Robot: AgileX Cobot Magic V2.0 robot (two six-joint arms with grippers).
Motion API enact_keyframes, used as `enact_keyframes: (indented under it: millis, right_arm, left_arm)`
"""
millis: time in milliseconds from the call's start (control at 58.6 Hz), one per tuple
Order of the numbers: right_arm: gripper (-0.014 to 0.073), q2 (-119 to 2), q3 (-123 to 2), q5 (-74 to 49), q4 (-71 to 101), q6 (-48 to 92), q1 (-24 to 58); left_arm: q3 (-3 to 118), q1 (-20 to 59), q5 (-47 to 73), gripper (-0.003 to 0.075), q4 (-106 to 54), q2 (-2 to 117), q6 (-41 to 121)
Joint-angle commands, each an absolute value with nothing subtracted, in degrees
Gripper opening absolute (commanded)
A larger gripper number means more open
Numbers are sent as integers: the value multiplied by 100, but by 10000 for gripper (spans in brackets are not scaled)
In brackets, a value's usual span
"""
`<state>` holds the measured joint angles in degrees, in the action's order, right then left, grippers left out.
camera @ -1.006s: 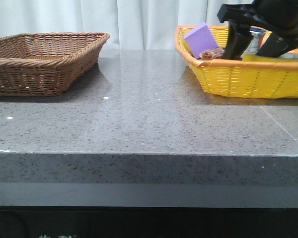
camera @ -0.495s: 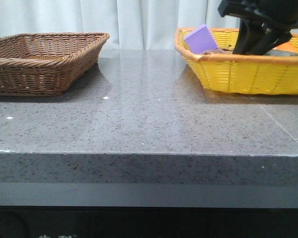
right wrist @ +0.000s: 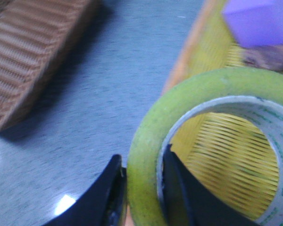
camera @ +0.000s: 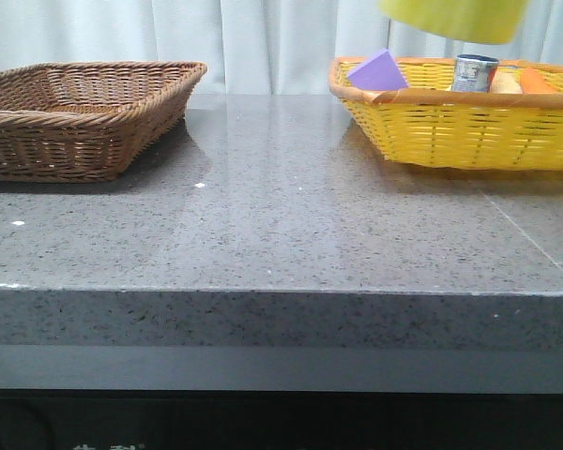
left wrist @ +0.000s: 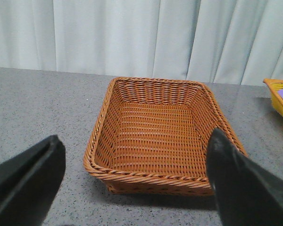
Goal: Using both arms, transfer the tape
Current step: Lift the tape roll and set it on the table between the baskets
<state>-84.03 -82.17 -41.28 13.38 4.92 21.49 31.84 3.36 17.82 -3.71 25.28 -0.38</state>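
The tape (right wrist: 151, 141), a wide yellow roll with a white core and green lettering, hangs in my right gripper (right wrist: 142, 181). One finger is outside the roll's wall and one inside the core, shut on it. In the front view only the tape's lower edge (camera: 455, 19) shows at the top, high above the yellow basket (camera: 450, 136); the right arm itself is out of that view. My left gripper (left wrist: 137, 179) is open and empty, its fingers apart above the near rim of the brown wicker basket (left wrist: 155, 127).
The brown wicker basket (camera: 75, 117) stands at the table's back left and holds nothing. The yellow basket at the back right holds a purple block (camera: 377, 69), a printed tin can (camera: 474, 72) and an orange item (camera: 537, 81). The grey stone tabletop (camera: 281, 216) lies between them.
My right gripper has risen out of the yellow basket with the tape and left the front view's top edge. The tin can in the basket is now uncovered.
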Motion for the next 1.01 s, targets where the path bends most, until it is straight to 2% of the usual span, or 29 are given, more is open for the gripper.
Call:
enact_keyframes:
  millis: [0,341,768,870,989]
  right_arm:
    - [87,-8120,-8422,-3662,1438,697,2603]
    - [87,-8191,-7782,-3088,1438,806,4094]
    - [98,-9160,-7417,-2698,1415,813,4469]
    - [170,-9184,-7417,-2638,1401,813,4469]
    - [311,-9155,-7417,-2652,1401,813,4469]
  left_arm:
    - [3393,331,1339,600,-384,2593,-64]
    - [3393,331,1339,600,-384,2593,-64]
    - [3393,331,1339,600,-384,2593,-64]
    - [3393,331,1339,600,-384,2593,-64]
    - [3393,331,1339,600,-384,2593,-64]
